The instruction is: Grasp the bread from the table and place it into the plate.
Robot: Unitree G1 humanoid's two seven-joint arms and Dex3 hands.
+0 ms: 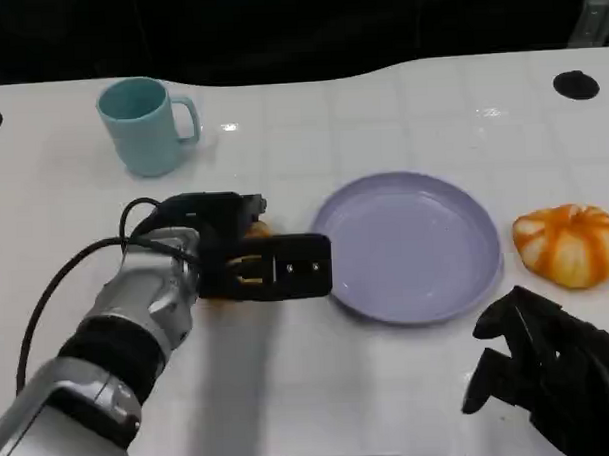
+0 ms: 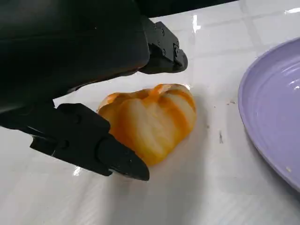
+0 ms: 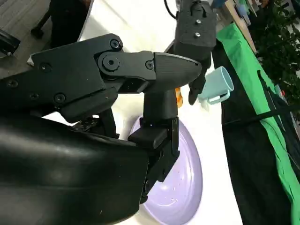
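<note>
Left wrist view: left hand (image 2: 117, 108) around bread (image 2: 150, 119)

**A test room rather than a home**

A white tabletop (image 1: 390, 385) with round black holes (image 1: 576, 84) is seen. Beside it, green cloth (image 3: 262, 93) is draped, and a leafy plant (image 3: 281, 37) and a person's dark legs (image 3: 65, 23) are visible.

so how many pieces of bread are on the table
2. One bread lies between the left robot hand's fingers, left of the plate; another bread sits to the plate's right, untouched.
</note>
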